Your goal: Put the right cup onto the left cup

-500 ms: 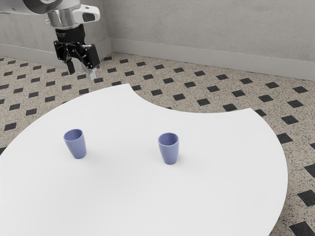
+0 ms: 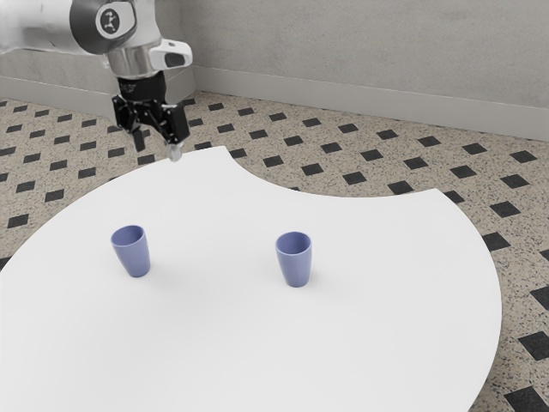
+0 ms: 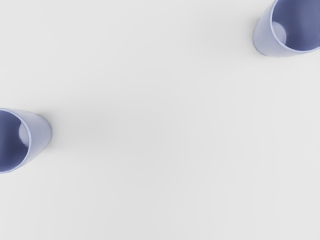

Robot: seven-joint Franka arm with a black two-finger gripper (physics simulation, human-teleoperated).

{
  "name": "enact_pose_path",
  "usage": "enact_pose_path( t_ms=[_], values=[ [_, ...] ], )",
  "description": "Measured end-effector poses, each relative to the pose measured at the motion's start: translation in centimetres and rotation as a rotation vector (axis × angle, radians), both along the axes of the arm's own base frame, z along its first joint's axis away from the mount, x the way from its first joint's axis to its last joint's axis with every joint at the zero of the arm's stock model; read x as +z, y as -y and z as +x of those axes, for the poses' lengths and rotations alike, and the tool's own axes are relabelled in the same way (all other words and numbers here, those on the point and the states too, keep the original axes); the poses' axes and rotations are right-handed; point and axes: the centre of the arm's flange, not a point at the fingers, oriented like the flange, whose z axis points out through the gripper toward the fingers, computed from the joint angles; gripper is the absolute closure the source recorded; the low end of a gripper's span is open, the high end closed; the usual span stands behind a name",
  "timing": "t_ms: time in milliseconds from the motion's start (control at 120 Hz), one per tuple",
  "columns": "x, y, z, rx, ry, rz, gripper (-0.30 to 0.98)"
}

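Standing mouth up at the exterior view's right as, most likely, the right cup (image 2: 295, 264); sitting well apart from the left cup (image 2: 134, 257) on the white table (image 2: 214, 360); lying below and toward that view's right from the gripper (image 2: 157, 147), hanging high, spread and empty.

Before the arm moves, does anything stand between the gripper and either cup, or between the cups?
Nothing visible does. The gripper hangs open and empty, and the white tabletop runs unbroken from the cup at the exterior view's left to the cup at its right.
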Motion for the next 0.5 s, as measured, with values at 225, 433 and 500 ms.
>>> enact_pose_path(
  t_ms=[225,433,500],
  values=[
    [-4.4,3.2,1.2,-0.057,-0.02,0.003,0.03],
    [-7.5,4.9,1.6,-0.083,-0.016,0.0,0.03],
    [-7.8,6.3,1.7,-0.094,-0.009,-0.003,0.03]
  ],
)
